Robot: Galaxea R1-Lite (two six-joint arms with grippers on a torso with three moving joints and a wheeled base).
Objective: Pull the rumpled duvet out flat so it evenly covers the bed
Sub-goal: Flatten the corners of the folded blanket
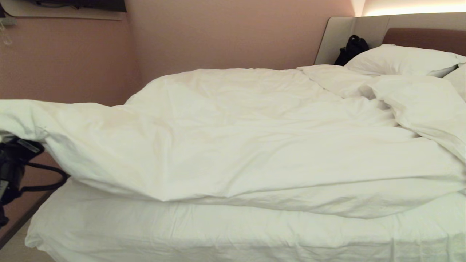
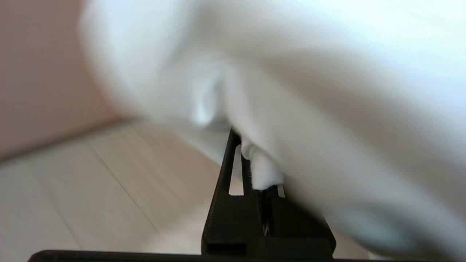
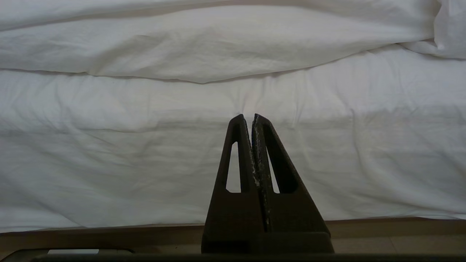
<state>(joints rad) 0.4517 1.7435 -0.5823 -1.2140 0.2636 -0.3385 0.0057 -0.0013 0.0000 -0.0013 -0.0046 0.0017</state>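
left gripper [image 2: 251, 160] clamps duvet [image 1: 233, 145] corner (lifted off bed [image 1: 218, 233]); right gripper [image 3: 252, 120] clenched, empty.

Pink wall [image 1: 225, 32] behind, plain, meeting a second pink wall [image 1: 62, 58] at a corner left of centre. Dark fixture [image 1: 80, 4] mounted high on the left wall, over a pale panel [image 1: 65, 14]. Beige surround [image 1: 338, 36] at far right; warm light strip [image 1: 415, 9] glowing above it. Black bag [image 1: 351, 49] leaning against the surround. Pale wood-plank floor [image 2: 91, 189], seams running diagonally, joining the wall at a dim skirting line.
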